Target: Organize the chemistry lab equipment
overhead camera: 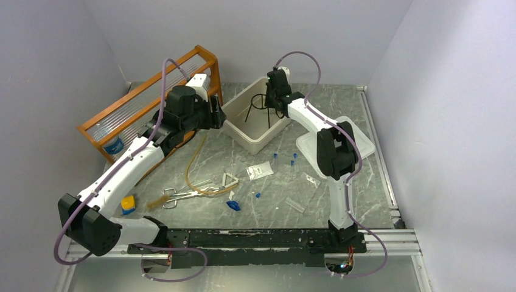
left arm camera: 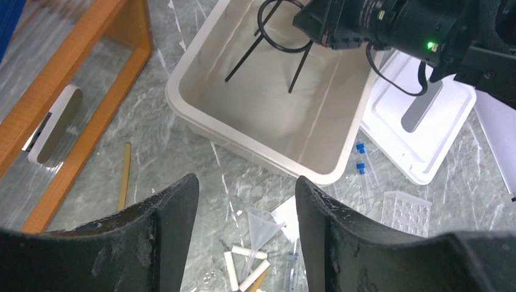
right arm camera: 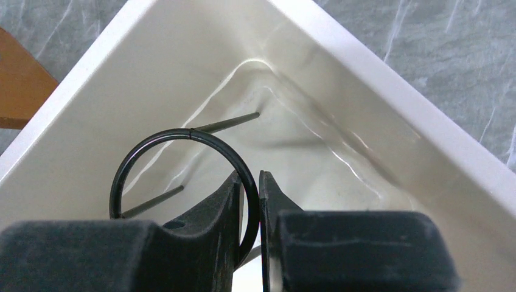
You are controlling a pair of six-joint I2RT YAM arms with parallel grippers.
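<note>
The black wire ring tripod stands inside the beige tub. My right gripper reaches down into the tub. In the right wrist view its fingers are shut on the right side of the tripod's ring. My left gripper hovers open and empty beside the tub's left wall. Below it lie a wire triangle and a clear funnel. Metal tongs, tan tubing, a white packet and blue-capped vials lie loose on the table.
The orange wooden rack stands at the back left, close behind my left arm. The tub's white lid lies to the right of the tub, under my right arm. A clear well plate sits near the lid. A yellow and blue block lies front left.
</note>
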